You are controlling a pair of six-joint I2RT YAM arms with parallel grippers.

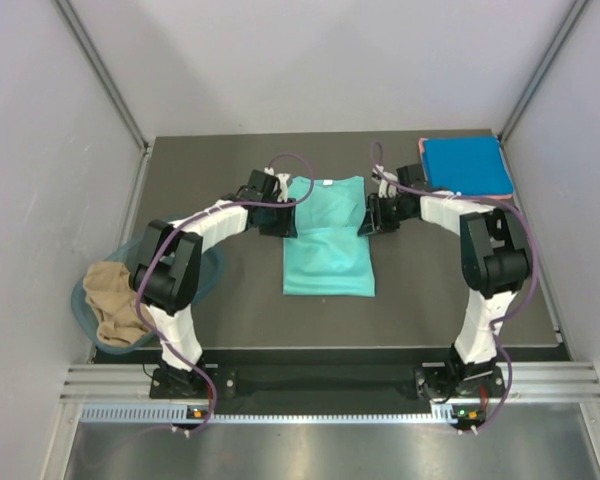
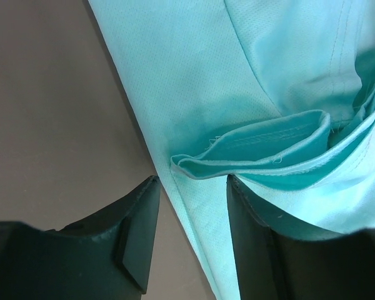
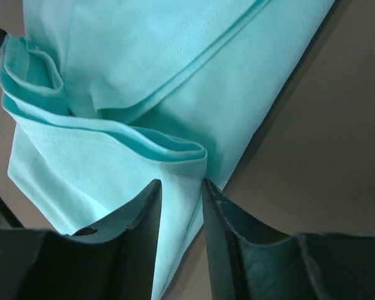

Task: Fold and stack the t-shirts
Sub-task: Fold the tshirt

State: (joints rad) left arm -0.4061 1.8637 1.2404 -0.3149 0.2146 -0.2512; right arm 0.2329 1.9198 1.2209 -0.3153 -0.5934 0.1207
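Observation:
A teal-green t-shirt point(image 1: 328, 255) lies flat in the middle of the dark table, its sides turned in and the collar at the far end. My left gripper point(image 1: 280, 218) sits low at its left edge, up near the sleeve. In the left wrist view this gripper point(image 2: 192, 182) is open. The shirt's edge point(image 2: 194, 75) runs between the jaws, and a folded sleeve point(image 2: 269, 147) lies just ahead. My right gripper point(image 1: 370, 215) is at the shirt's right edge. Its jaws point(image 3: 180, 185) stand narrowly open over the cloth point(image 3: 144, 56), behind a rolled hem point(image 3: 144, 147).
A folded bright blue t-shirt point(image 1: 467, 165) rests on a pink one point(image 1: 421, 148) at the back right corner. A tan t-shirt point(image 1: 115, 300) lies crumpled in a translucent teal tub point(image 1: 208, 270) at the left edge, beside the left arm's base.

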